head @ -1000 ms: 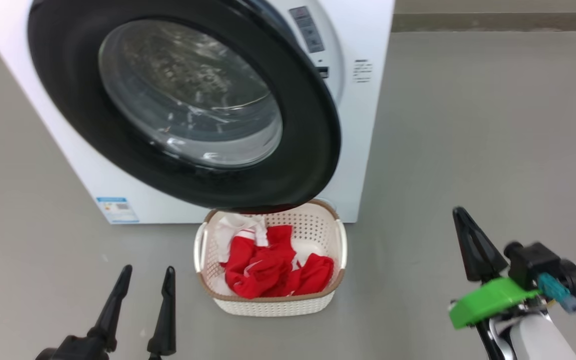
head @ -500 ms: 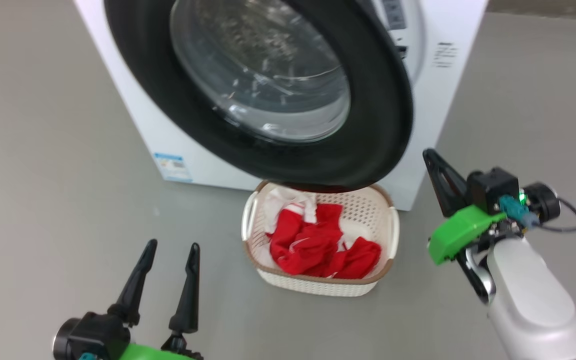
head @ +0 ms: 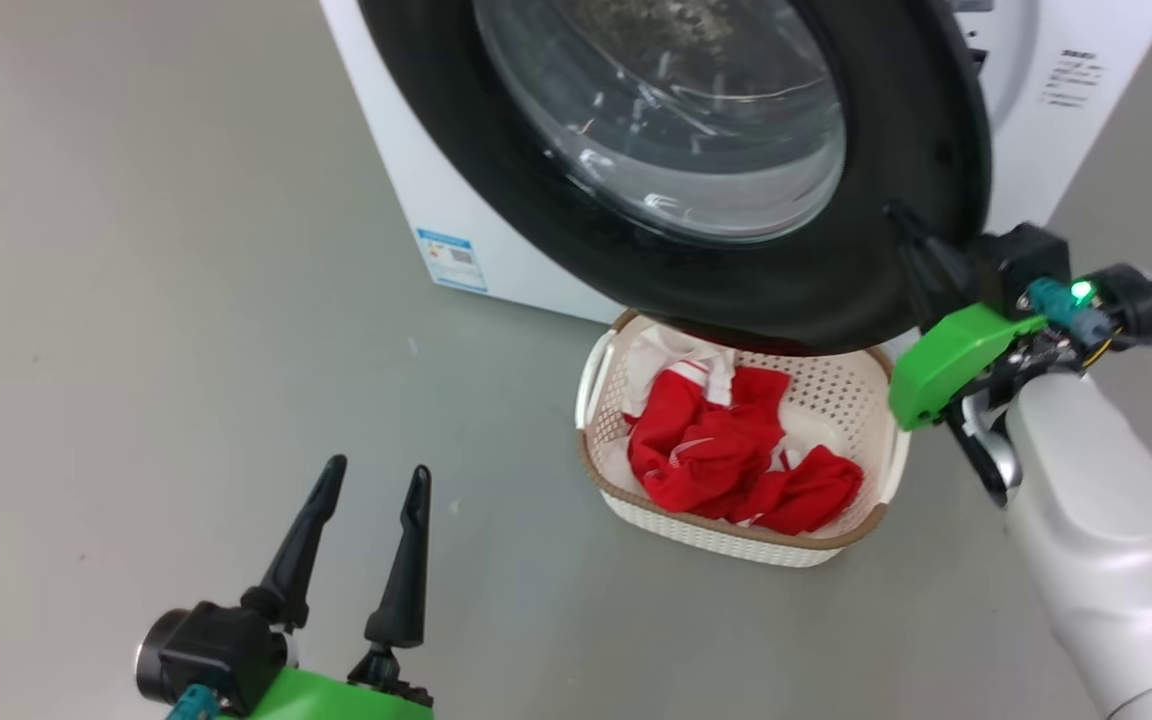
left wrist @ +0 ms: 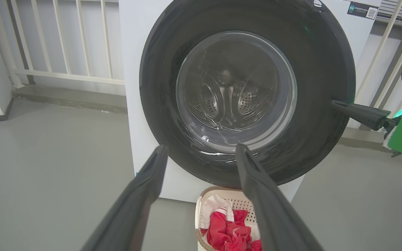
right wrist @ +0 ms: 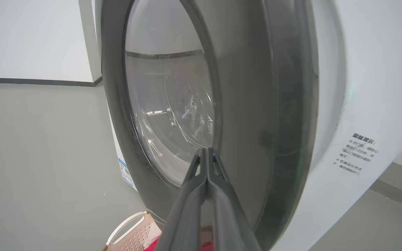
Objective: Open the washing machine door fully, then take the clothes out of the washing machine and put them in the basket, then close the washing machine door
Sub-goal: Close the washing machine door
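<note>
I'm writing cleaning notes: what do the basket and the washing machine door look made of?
The basket looks like moulded plastic: cream, matt, perforated walls, with a brown woven-look rim. The washing machine door seems glossy black plastic around a clear bowl, probably glass, given its reflections.

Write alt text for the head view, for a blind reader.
The shut right gripper meets the rim of the washing machine door. Beneath the door, red and white clothes lie in the basket on the grey floor; the open left gripper hovers nearby.
</note>
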{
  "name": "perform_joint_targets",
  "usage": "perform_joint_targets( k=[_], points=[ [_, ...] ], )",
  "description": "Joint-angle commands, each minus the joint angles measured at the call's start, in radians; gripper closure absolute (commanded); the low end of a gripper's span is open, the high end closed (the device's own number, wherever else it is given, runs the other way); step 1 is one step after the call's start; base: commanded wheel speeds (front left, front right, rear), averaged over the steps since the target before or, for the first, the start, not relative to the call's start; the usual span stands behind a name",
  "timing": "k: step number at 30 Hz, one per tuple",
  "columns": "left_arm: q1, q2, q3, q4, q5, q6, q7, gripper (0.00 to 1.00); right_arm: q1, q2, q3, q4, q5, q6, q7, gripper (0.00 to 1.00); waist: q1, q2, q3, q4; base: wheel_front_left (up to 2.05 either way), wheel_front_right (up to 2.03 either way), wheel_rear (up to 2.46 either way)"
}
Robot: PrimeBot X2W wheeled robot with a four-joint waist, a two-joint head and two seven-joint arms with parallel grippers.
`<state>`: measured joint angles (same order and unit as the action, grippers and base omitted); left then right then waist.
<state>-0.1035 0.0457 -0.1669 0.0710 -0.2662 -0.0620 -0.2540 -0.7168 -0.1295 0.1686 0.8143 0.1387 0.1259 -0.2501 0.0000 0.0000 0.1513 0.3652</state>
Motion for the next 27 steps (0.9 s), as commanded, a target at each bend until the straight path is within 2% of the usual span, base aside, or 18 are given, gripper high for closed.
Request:
perform_joint_targets(
  k=[1,15,27],
  points=[
    [-0.032,0.005,0.024,-0.019,-0.009,0.003,-0.008,0.0,-0.032,-0.001,0.001,-0.015,0.013,0.005,-0.011,1.0,0.0,0.0,0.023,0.026,0.0,0.0,0.0],
    [-0.053,0.005,-0.002,-0.033,-0.022,0.015,-0.008,0.0,-0.141,-0.035,-0.161,0.014,-0.071,0.005,-0.012,1.0,0.0,0.0,0.103,0.037,0.0,0.0,0.0],
    [-0.125,0.005,-0.015,-0.055,-0.06,-0.006,-0.008,0.0,-0.359,-0.056,-0.208,0.101,-0.126,0.005,-0.012,1.0,0.0,0.0,0.207,0.032,0.0,0.0,0.0]
  ],
)
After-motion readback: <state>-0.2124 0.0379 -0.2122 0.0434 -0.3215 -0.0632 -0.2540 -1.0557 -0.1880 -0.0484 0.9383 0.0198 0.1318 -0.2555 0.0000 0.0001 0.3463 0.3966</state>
